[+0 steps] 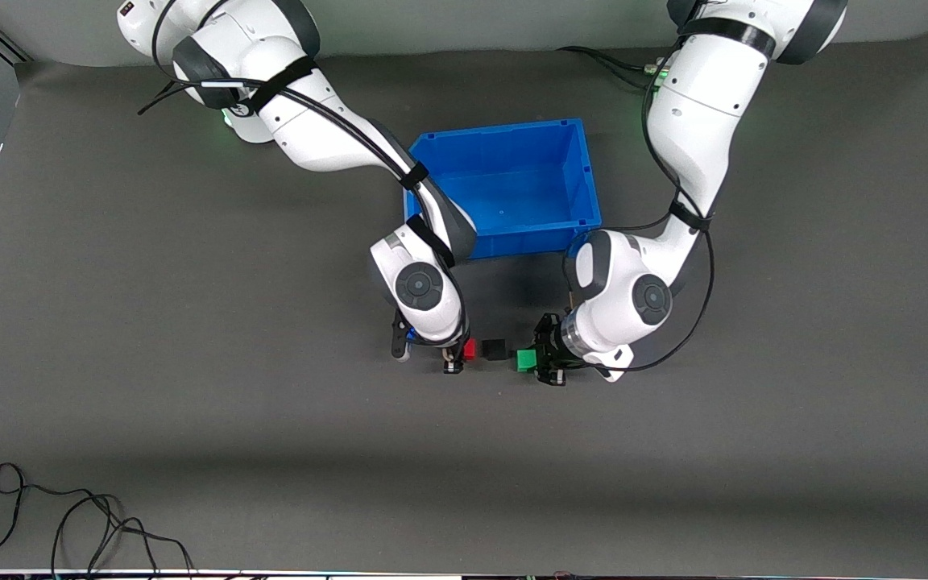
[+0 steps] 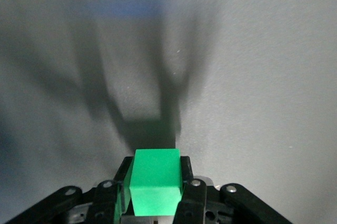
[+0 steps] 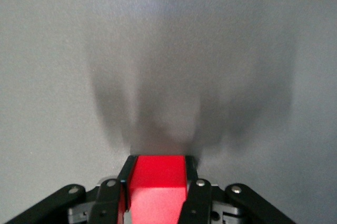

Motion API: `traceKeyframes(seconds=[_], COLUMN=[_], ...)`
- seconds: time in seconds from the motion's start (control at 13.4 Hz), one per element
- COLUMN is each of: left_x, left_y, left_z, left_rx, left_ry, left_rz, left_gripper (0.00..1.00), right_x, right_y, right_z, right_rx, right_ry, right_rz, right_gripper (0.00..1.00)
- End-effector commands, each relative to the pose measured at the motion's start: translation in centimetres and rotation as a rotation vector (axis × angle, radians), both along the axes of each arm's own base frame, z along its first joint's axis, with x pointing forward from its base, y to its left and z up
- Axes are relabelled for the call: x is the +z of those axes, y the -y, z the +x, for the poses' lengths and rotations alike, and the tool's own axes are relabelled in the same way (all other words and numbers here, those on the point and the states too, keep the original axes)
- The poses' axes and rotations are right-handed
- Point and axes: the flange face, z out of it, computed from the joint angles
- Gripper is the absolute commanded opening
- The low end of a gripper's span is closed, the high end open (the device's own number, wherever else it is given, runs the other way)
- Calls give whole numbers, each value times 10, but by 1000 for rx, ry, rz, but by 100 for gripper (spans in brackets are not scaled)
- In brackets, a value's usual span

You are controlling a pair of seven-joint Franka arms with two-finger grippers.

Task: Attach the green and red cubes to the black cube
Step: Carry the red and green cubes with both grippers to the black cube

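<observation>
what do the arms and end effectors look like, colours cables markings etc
Both arms have glossy white rounded shells with dark grey joint discs and black bands. Black cables run along each, strapped on. The left end effector and the right end effector have black two-finger jaws with silver screws. Green lights glow near the bases.

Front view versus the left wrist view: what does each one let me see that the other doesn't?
Only the front view shows the black cube, the blue bin, and the right gripper shut on the red cube. Only the left wrist view shows, close up, the fingers pressed against the green cube's sides. Both show the left gripper shut on the green cube over the grey table.
</observation>
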Motion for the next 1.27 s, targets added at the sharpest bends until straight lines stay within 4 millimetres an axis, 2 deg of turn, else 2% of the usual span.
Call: traceKeyframes(seconds=[0.0, 0.15, 0.45, 0.6, 0.67, 0.75, 0.82, 0.89, 0.97, 1.04, 1.19], left_x=[-5, -9, -7, -7, -7, -7, -5, -1, 1, 3, 26], left_y=[12, 22, 44, 45, 44, 44, 44, 42, 36, 30, -12], left_z=[-5, -11, -9, -7, -7, -7, -7, -4, 0, 2, 20], left_rx=[28, 50, 75, 79, 77, 71, 58, 55, 53, 42, 9], left_ry=[9, -12, -12, -12, -10, -7, 0, 8, 8, 15, 15], left_rz=[4, 5, -11, -13, -12, -9, -8, -6, 3, 19, 61], left_gripper=[0, 0, 0, 0, 4, 33, 90, 100, 100, 100, 100], right_x=[-6, -9, -9, -12, -12, -11, -11, -9, -7, -5, 6], right_y=[-15, -18, -21, -21, -20, -20, -18, -15, -13, -13, -15], right_z=[-5, -9, -10, -9, -7, -5, -3, 0, 3, 3, 7], right_rx=[-11, -5, -7, -9, -12, -14, -23, -22, -13, -12, -5], right_ry=[3, 0, 5, 20, 27, 35, 36, 37, 44, 47, 61], right_rz=[-10, -13, -7, 0, 6, 11, 14, 19, 16, 17, 27], right_gripper=[0, 0, 0, 0, 0, 0, 0, 6, 61, 98, 99])
